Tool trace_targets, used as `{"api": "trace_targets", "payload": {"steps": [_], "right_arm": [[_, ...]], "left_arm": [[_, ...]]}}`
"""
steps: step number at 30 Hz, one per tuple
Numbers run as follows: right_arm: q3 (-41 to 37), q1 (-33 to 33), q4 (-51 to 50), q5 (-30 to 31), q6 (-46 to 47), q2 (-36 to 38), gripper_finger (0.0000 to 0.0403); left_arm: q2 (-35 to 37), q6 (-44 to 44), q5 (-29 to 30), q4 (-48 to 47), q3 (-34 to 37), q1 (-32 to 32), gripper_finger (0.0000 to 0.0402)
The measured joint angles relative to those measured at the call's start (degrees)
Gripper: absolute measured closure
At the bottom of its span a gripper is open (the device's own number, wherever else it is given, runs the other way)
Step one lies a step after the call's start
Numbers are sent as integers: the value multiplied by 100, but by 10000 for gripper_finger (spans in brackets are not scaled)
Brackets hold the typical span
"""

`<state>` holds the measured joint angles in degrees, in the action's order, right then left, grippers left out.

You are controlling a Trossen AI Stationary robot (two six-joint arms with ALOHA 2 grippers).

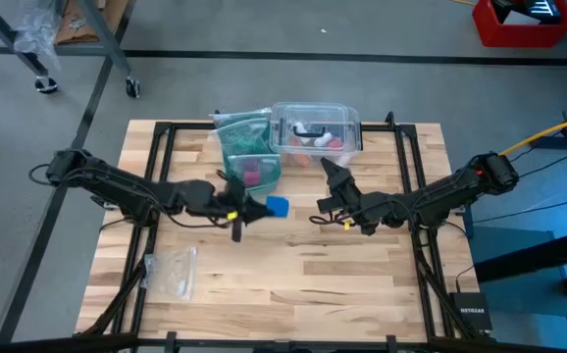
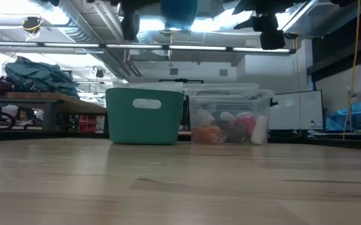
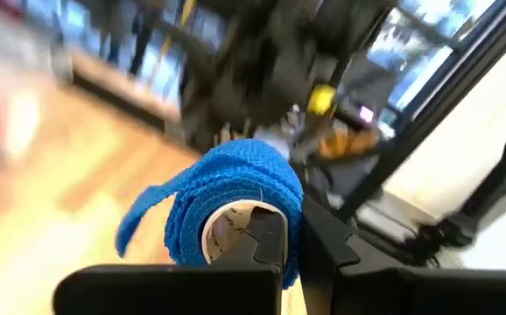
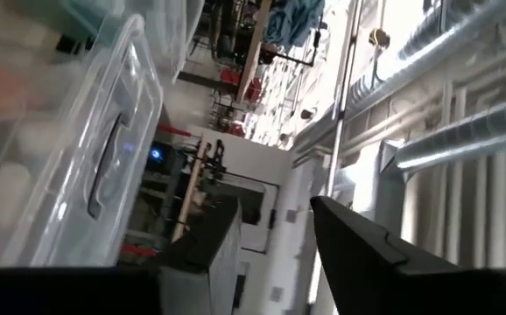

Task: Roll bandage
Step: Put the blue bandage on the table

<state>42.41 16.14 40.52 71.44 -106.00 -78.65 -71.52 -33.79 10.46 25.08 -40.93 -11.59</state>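
Bandage [image 3: 235, 206] is a bright blue roll with a loose tail hanging off one side, pinched in the left gripper [image 1: 254, 208] above the middle of the table [image 1: 293, 284]. The left wrist view shows the dark fingers [image 3: 266, 245] clamped on the rim of its cardboard core. From overhead the roll shows as a small blue patch [image 1: 277, 206] right at the left arm's tip; in the low view it hangs up high, well clear of the wood.

Going left to right on the table: a clear zip bag [image 1: 173, 271] lies flat near the front left corner, then a teal bin [image 1: 247, 147] at the back with a pink-red thing inside, and just beside it a clear plastic box [image 1: 316, 127] holding mixed small items.

Right gripper [image 1: 335, 179] is just in front of that box, fingers spread apart and holding nothing. Further right, on the table's front right corner, a small dark box [image 1: 471, 316] reads NETGEAR.
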Motion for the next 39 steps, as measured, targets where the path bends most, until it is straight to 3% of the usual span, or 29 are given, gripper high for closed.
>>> {"api": "trace_targets", "payload": {"steps": [9,15,19,22,29,39], "right_arm": [[-2,-2,-3,0,292,0,255],[0,-2,-9,-3,351,2,255],[-1,-4,-13,-53,672,2,255],[-1,-4,-31,-51,751,2,255],[0,-4,-168,-256,1043,2,255],[-2,-4,-851,-604,1756,3,255]], "left_arm": [[-1183,-2127,-4,261,0,-497,398],[-2358,-3257,-30,1760,0,-692,399],[-3077,-3642,-210,2951,0,-679,399],[-3472,-3917,-390,3266,0,-574,399],[-3868,-4261,-820,3256,2,-122,399],[-3871,-4121,-1169,2814,0,458,396]]}}
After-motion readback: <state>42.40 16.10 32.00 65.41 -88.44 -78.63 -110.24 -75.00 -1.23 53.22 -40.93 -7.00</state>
